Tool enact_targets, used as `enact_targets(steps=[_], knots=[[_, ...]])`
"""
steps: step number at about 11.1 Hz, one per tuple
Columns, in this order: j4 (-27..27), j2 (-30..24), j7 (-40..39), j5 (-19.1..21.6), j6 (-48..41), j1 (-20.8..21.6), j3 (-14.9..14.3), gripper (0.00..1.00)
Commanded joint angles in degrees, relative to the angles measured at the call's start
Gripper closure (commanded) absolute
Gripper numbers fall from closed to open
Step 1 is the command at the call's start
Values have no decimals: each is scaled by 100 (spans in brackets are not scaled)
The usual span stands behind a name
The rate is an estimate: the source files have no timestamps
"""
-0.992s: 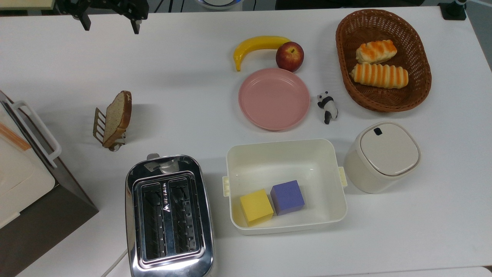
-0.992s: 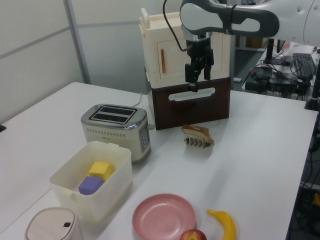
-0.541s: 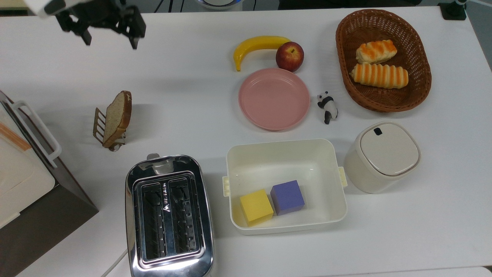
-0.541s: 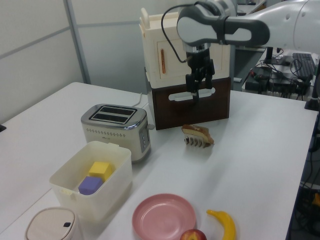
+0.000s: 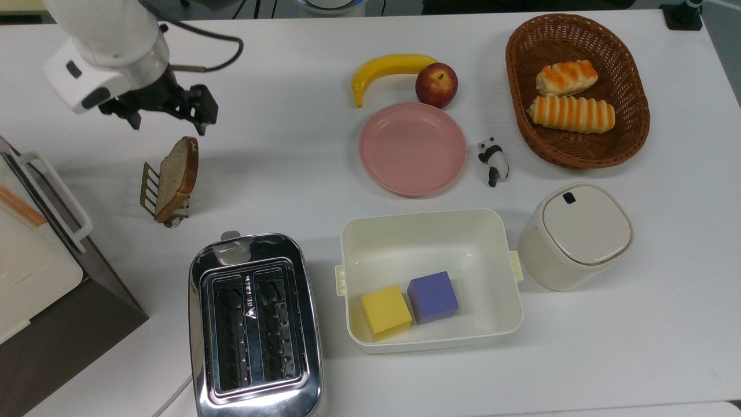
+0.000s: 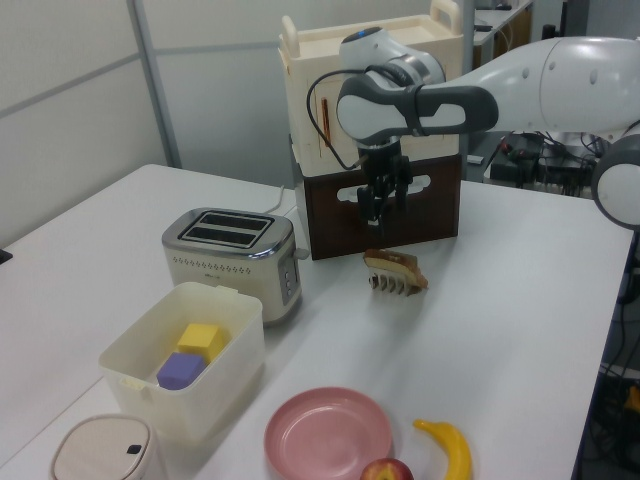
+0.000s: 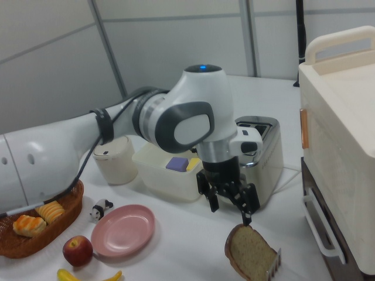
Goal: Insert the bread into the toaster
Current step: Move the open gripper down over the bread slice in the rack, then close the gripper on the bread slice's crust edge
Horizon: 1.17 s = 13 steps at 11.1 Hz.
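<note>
In the top view, the gripper (image 5: 166, 119) is now seen much closer to the bread (image 5: 177, 176) than it was a second ago, when it was parked up at the table's far edge; it's been brought down toward the top view's bottom so that it's hanging just above the slice's upper crust, fingers spread apart and nothing held between them. The bread is propped on edge in a little wire rack (image 5: 151, 191), well apart from the toaster (image 5: 253, 327), whose two slots are empty. In the left view, the arm's wrist has been lowered too, and the gripper (image 6: 381, 213) is lined up over the bread (image 6: 397, 263), with a small gap left between them. In the right view, the gripper (image 7: 230, 215) is seen open just above the bread (image 7: 252, 254), with the toaster (image 7: 261, 153) behind it. So the approach is pretty much done, it seems; the grasp is probably next, and nothing has been picked up yet.
</note>
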Motion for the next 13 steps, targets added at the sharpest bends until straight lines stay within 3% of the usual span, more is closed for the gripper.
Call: enact_targets(steps=[1, 5, 6, 8, 9, 11, 13], knots=[[-231, 154, 31, 6, 442, 72, -30, 0], [-344, 339, 49, -152, 522, 124, 5, 0], [-371, 348, 41, -179, 531, 142, 5, 12], [-372, 348, -21, -188, 522, 133, 5, 61], [-380, 340, -30, -188, 513, 125, 5, 74], [-363, 331, -30, -188, 513, 116, 5, 96], [-328, 322, -12, -196, 487, 116, -4, 100]])
